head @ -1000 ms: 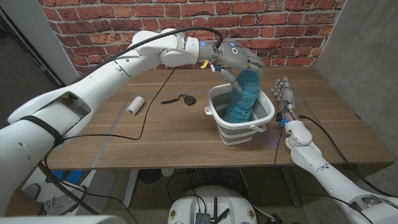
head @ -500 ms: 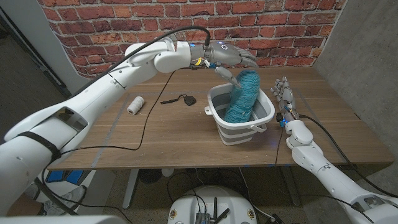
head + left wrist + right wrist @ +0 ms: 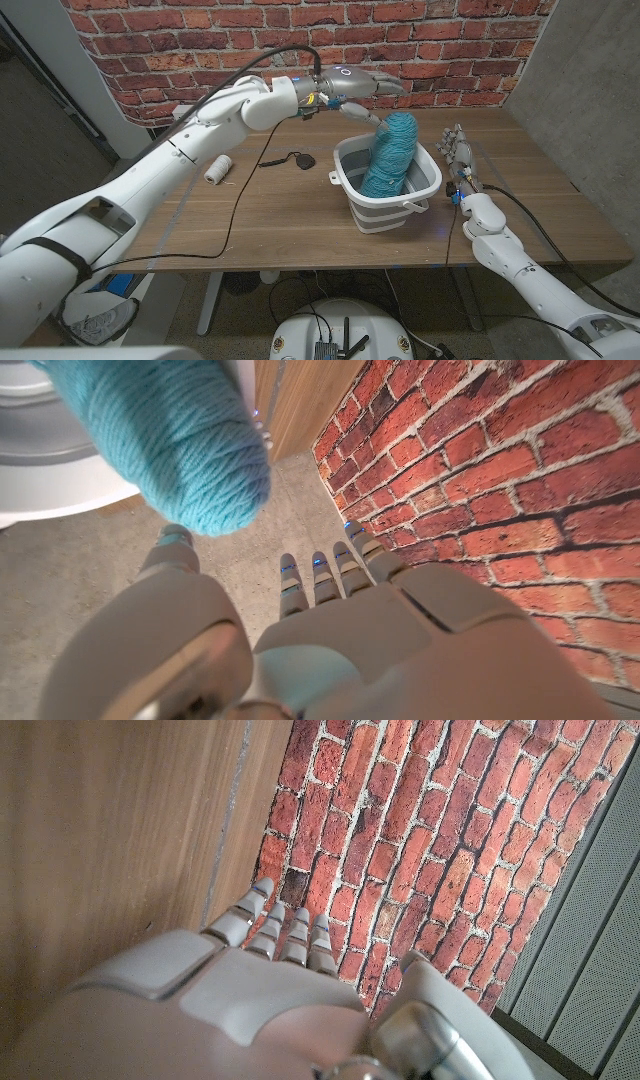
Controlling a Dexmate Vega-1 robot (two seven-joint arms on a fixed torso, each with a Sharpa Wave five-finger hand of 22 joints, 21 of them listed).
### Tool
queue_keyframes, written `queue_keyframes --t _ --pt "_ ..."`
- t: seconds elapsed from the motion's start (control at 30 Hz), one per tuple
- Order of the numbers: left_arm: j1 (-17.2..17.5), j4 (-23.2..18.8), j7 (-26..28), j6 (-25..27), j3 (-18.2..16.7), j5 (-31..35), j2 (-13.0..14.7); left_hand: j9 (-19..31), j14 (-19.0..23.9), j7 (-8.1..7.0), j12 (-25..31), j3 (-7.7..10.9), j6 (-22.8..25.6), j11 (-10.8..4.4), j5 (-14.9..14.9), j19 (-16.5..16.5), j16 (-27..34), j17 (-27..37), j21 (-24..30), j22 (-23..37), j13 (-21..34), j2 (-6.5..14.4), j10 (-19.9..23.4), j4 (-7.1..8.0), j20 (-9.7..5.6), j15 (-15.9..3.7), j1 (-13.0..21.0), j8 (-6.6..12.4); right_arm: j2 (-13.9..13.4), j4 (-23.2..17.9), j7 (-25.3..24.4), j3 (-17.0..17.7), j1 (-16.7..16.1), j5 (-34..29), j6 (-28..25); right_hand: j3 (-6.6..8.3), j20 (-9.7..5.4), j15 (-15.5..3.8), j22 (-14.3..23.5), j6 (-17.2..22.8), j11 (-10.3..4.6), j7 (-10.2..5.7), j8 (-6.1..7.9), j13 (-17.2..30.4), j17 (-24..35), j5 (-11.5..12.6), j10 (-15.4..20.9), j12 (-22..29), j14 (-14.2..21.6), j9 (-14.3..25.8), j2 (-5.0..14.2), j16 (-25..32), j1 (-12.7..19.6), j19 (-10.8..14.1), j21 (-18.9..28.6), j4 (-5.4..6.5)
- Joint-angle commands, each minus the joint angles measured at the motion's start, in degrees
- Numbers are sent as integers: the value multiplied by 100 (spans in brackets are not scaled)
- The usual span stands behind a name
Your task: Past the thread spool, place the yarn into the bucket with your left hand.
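Note:
A teal skein of yarn (image 3: 390, 152) stands upright inside the grey-and-white bucket (image 3: 424, 190), its top leaning toward the bucket's far rim. My left hand (image 3: 362, 87) hovers above and behind the bucket, open, fingers spread, apart from the yarn. In the left wrist view the left hand (image 3: 330, 620) has its fingers extended with the yarn (image 3: 180, 430) just beyond the thumb, not touched. The white thread spool (image 3: 215, 168) lies on the table left of the bucket. My right hand (image 3: 458, 150) hovers above the table right of the bucket, fingers straight; the right hand (image 3: 240, 990) holds nothing.
A small black object with a cord (image 3: 291, 158) lies between the spool and the bucket. A black cable (image 3: 235, 190) trails from my left arm across the table. A brick wall (image 3: 440, 40) rises behind the table.
My left hand has let go of the yarn and drawn up and back to the left, away from the bucket. The yarn stays standing in the bucket. The right hand has not moved.

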Motion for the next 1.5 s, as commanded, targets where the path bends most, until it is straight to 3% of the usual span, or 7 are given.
queue_keyframes --t 0.03,0.7,1.1,1.3,1.5 --pt "974 -265 377 810 -409 -593 53 -1 14 8 21 25 52 16 -11 36 2 20 -25 15 8 42 50 57 -229 9 -62 8 -102 -66 52 20 -51 -8 -113 32 10 0 14 6 2 -1 17 11 9 0 -3 10 -61 21 275 42 -59 12 16 -9" --pt "2163 -523 1640 1894 -802 -1651 15 -14 80 0 27 58 57 -4 -13 94 19 32 -15 18 2 327 80 219 -282 -43 -371 -34 -198 -193 -79 31 -138 -61 -290 48 -49 -79 13 64 -34 -39 42 10 6 -6 59 33 -33 21 270 55 -50 20 22 -19" --pt "2754 -321 2497 1913 -1119 -2649 -141 -24 16 -48 19 62 94 -96 -8 27 -14 24 -46 16 -3 383 70 246 -347 -85 -493 -43 -193 -25 178 11 -23 -4 -172 75 -126 -142 12 71 -11 -25 40 9 -10 -4 119 48 10 19 278 62 -27 63 36 -35" --pt "3013 -284 2836 2023 -1254 -3068 -208 -30 -12 -93 -8 65 60 -62 -6 4 -24 18 -52 15 -6 396 -7 243 -364 -93 -564 -67 -255 -62 192 26 1 4 -241 80 -137 -147 11 50 0 -32 30 9 -16 -5 114 42 18 19 276 62 -25 77 39 -38" --pt "3204 -66 3082 1786 -1403 -3671 -348 -33 -75 -115 -19 70 44 -85 -3 -29 -44 15 -61 16 -9 407 -42 238 -383 -110 -602 -78 -314 -106 246 13 21 26 -357 84 -154 -141 10 37 0 -18 24 9 -20 -6 107 36 18 18 273 59 -26 76 35 -38"
